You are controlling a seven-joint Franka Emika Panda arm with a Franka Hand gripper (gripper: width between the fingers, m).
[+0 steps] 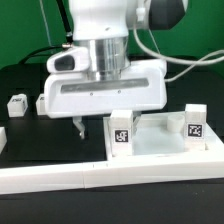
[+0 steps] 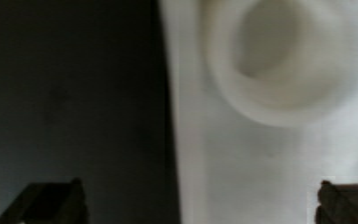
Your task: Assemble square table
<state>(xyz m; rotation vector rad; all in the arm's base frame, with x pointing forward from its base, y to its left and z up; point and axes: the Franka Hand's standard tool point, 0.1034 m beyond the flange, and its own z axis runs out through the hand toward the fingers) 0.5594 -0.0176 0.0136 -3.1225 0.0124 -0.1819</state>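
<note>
The white square slab (image 1: 152, 143) lies at the exterior view's lower right. Two white tagged legs stand upright on it, one at its left corner (image 1: 120, 131) and one at its right corner (image 1: 193, 122). My gripper (image 1: 100, 128) hangs low over the slab's left edge, just behind the left leg. One pale grey finger (image 1: 78, 127) shows; the other is hidden. In the wrist view the gripper (image 2: 197, 205) is open wide and empty. The blurred slab (image 2: 265, 150) with a round socket (image 2: 274, 55) lies close under it, and its edge runs between the fingertips (image 2: 51, 200).
A long white border wall (image 1: 90, 178) runs along the front. A loose tagged leg (image 1: 17, 103) and another white piece (image 1: 40, 102) lie on the black table at the exterior view's left. A white piece (image 1: 3, 137) shows at the left edge.
</note>
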